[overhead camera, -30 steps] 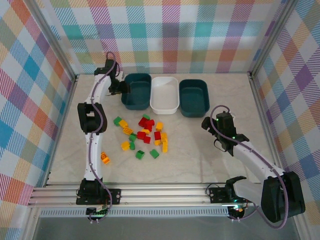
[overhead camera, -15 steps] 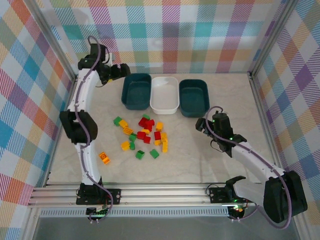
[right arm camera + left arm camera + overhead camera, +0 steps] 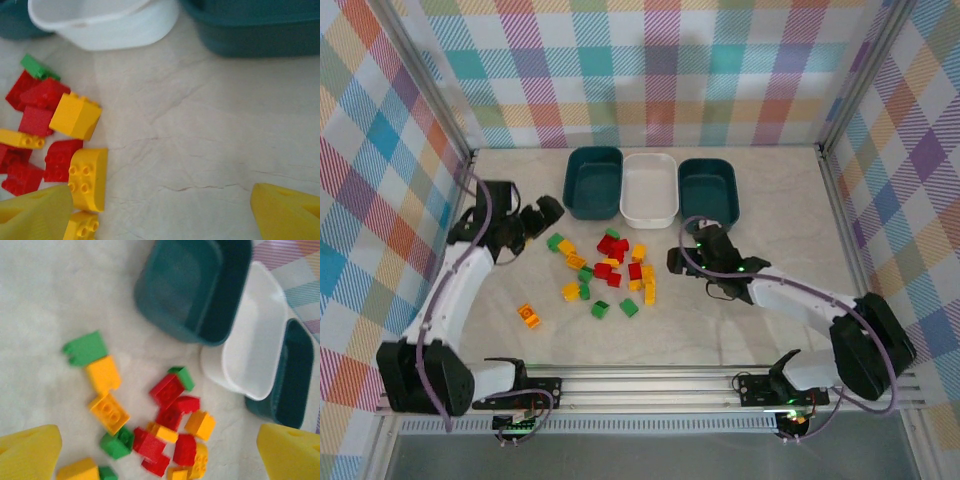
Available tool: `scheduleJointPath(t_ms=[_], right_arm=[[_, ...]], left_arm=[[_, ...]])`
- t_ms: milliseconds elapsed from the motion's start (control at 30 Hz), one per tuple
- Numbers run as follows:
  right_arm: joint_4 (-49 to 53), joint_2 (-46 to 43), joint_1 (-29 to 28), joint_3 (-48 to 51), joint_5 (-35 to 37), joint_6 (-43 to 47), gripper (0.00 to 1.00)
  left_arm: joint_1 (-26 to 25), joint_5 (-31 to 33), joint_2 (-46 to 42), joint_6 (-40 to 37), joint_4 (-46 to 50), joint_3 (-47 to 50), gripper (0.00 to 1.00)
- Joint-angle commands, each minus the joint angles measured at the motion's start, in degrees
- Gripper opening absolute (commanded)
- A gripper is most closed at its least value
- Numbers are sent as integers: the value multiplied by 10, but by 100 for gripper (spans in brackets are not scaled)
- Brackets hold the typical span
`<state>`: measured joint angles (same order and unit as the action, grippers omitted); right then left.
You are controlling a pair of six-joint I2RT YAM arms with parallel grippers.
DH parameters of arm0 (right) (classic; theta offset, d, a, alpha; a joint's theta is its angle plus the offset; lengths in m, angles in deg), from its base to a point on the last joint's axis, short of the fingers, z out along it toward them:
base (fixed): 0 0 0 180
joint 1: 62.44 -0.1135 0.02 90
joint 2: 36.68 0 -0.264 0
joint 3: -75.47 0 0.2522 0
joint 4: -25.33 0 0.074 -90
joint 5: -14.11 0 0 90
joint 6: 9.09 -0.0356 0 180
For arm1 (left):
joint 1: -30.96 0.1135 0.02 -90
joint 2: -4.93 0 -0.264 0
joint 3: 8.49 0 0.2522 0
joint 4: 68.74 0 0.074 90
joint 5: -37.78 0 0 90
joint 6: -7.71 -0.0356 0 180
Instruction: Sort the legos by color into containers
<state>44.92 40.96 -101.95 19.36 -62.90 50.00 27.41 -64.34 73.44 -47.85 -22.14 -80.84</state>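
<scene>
The legos point(image 3: 605, 268) lie in a loose pile of red, green and yellow bricks at mid-table, with one orange brick point(image 3: 528, 316) apart at the front left. Behind them stand the containers in a row: a teal tub point(image 3: 593, 182), a white tub point(image 3: 649, 188) and a second teal tub point(image 3: 708, 192), all looking empty. My left gripper point(image 3: 541, 220) hangs open just left of the pile; in its wrist view the left gripper point(image 3: 160, 455) spans several red and yellow bricks point(image 3: 172, 412). My right gripper point(image 3: 678, 257) is open at the pile's right edge. The right gripper point(image 3: 160, 212) has bare table between its fingers and a yellow brick point(image 3: 88, 177) beside its left finger.
Metal frame rails point(image 3: 650, 385) run along the front and sides of the marble tabletop, with checked cloth walls behind. Bare table point(image 3: 770, 220) lies to the right of the pile and along the front.
My left arm has swung from the back-left corner down to the pile's left side, and its jaws have opened wide. My right arm has slid left to the pile's right edge.
</scene>
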Motion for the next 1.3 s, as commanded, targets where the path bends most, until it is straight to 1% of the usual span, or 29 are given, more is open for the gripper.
scheduleJointPath(t_ms=[0,100,200,267,433,467,567,600,633,833,1000,1133,1200,1267], right_arm=[[17,54,-39,-50,7,20,92],[24,95,-59,-72,3,21,93],[18,121,-70,-83,-22,4,93],[23,133,-83,-91,-25,-16,91],[43,139,-157,-89,45,-65,88],[51,147,-166,-91,48,-73,88],[54,179,-177,-92,35,-95,82],[54,188,-180,-95,33,-97,78],[55,195,-184,-99,36,-98,76],[60,211,-189,-107,88,-107,70],[50,235,-189,-117,110,-104,56],[62,256,-189,-129,122,-106,45],[62,253,-190,-123,128,-112,38],[55,240,-191,-109,132,-116,35]], left_arm=[[-8,42,-74,60,-31,96,100],[-8,59,-125,67,-16,144,100],[-9,41,-147,84,-25,182,100],[-10,35,-148,91,-26,198,100],[-13,15,-158,111,-37,224,100],[-14,15,-162,112,-36,225,100],[-18,22,-189,115,-35,242,100],[-19,23,-199,118,-34,250,100],[-19,23,-210,120,-35,260,100],[-19,21,-248,119,-24,282,100],[-19,27,-245,113,-25,276,100],[-19,20,-224,116,-38,277,100],[-19,14,-215,114,-39,274,100],[-19,14,-211,113,-40,274,100]])
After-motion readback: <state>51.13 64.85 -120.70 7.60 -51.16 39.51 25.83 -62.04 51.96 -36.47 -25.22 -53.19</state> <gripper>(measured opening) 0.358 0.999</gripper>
